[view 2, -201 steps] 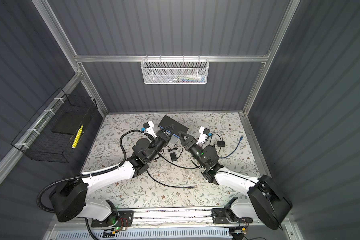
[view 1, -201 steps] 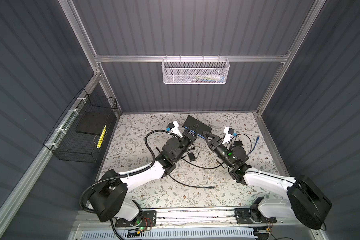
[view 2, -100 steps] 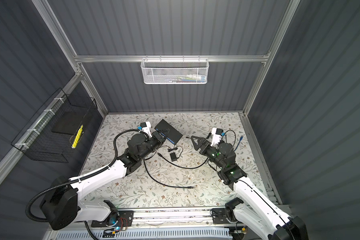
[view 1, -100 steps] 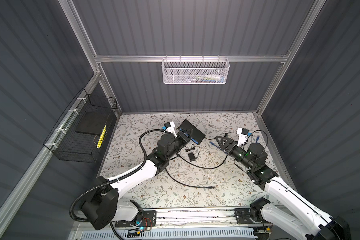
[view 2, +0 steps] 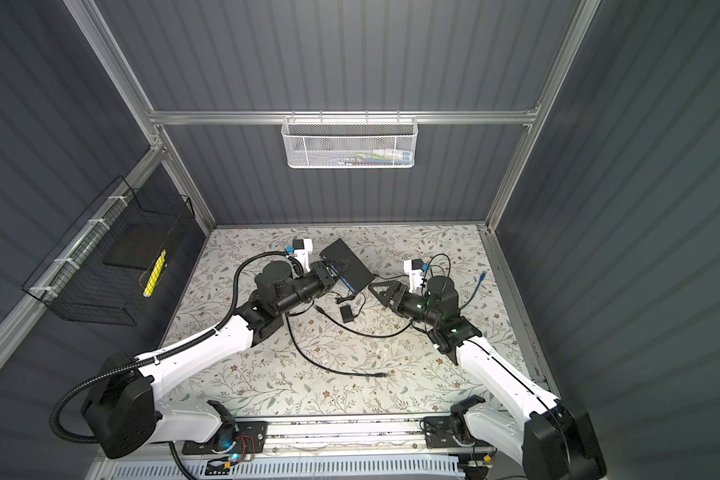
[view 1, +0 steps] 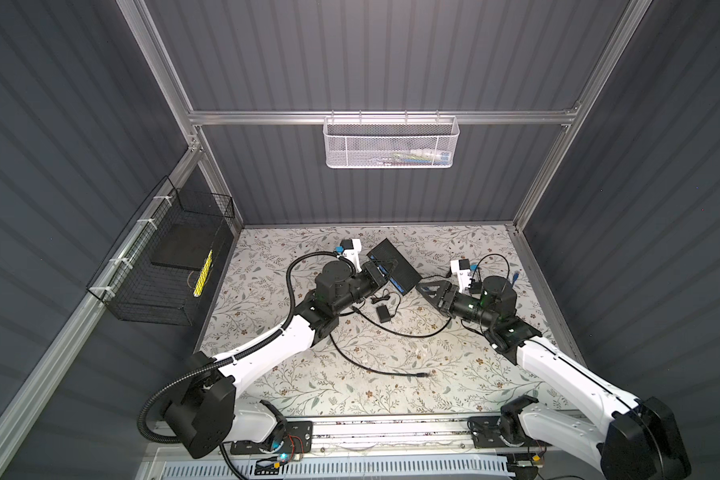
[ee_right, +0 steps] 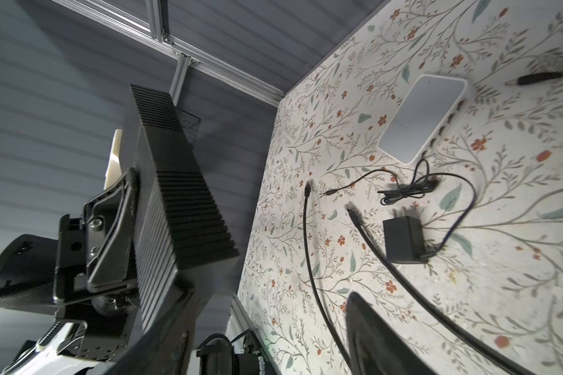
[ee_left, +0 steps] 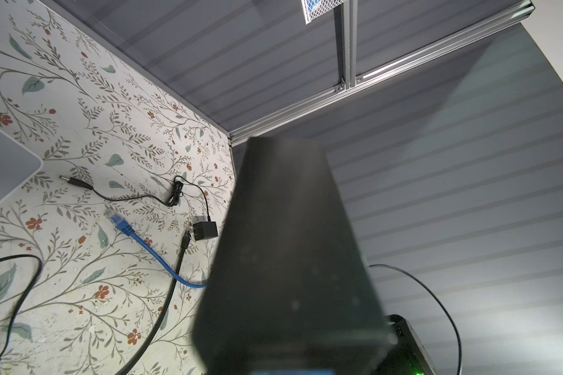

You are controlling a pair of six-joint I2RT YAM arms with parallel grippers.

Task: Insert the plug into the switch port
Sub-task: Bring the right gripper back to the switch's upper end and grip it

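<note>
**Switch gripped on the left, right jaws wide and empty**
Your left gripper (view 1: pixel 381 268) is clamped on the black switch (view 1: pixel 406 274), which sits tilted at centre frame in both top views. Its blue port face seems to be turned lower left, though it's small. Your right gripper (view 1: pixel 427 289) stands wide apart just beside it, holding nothing. The black cable's plug (view 1: pixel 424 375) lies loose on the floral mat (view 1: pixel 267 257) at lower centre, well apart from both grippers.

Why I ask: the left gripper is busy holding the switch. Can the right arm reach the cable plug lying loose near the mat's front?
Probably yes. The right gripper is open and empty; between it and the plug lie only mat and a flat black cable. The switch is farther back.
</note>
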